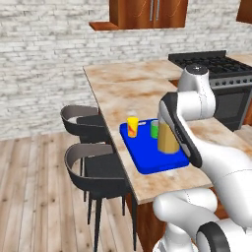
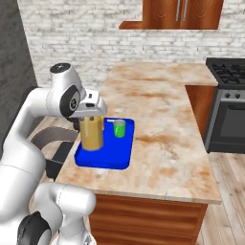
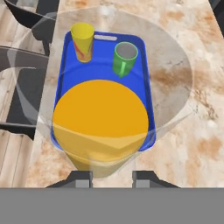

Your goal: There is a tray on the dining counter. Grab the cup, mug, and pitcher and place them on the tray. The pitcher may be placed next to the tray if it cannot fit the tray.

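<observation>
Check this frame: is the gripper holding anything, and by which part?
The gripper holds the pitcher by its upper rim from above, over the tray.

The white arm rose from its base, bent sharply at the elbow and reached forward and down, wrist turned so the hand pointed downward. Its gripper [image 3: 112,175] was clamped at the near wall of the pitcher [image 3: 100,127].

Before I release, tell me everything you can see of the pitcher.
The pitcher is a clear glass cylinder, mostly full of amber liquid, upright. It is at the near end of the blue tray, under the gripper, whose fingertips flank its wall. Whether its base touches the tray cannot be told. It stands apart from cup and mug.
</observation>
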Controlling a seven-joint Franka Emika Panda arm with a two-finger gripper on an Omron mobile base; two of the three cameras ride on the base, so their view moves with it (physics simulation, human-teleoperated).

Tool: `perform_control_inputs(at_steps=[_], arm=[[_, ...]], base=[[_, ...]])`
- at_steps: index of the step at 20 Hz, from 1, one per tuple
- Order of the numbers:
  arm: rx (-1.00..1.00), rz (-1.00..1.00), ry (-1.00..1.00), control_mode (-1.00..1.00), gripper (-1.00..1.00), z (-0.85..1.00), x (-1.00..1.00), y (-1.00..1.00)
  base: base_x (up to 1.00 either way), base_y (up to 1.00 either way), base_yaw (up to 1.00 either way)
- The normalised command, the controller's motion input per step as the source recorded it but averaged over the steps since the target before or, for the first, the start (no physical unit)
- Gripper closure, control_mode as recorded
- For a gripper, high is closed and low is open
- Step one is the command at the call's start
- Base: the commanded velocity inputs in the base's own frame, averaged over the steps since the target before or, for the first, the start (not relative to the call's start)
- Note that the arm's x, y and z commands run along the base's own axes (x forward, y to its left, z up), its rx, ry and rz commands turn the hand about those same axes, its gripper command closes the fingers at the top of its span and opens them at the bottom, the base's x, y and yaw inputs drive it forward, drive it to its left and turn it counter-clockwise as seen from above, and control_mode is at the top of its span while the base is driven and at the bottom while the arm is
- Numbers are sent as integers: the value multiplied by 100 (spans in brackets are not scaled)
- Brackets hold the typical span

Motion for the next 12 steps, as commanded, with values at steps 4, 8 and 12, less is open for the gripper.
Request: perform_control_inputs(at_steps=[4,8,12], arm=[[0,0,0,-100,100,-6,3,-1],[0,0,0,-100,100,-18,19,0],[0,0,0,-100,100,-19,25,0]], base=[[0,0,0],[0,0,0],[0,0,0]])
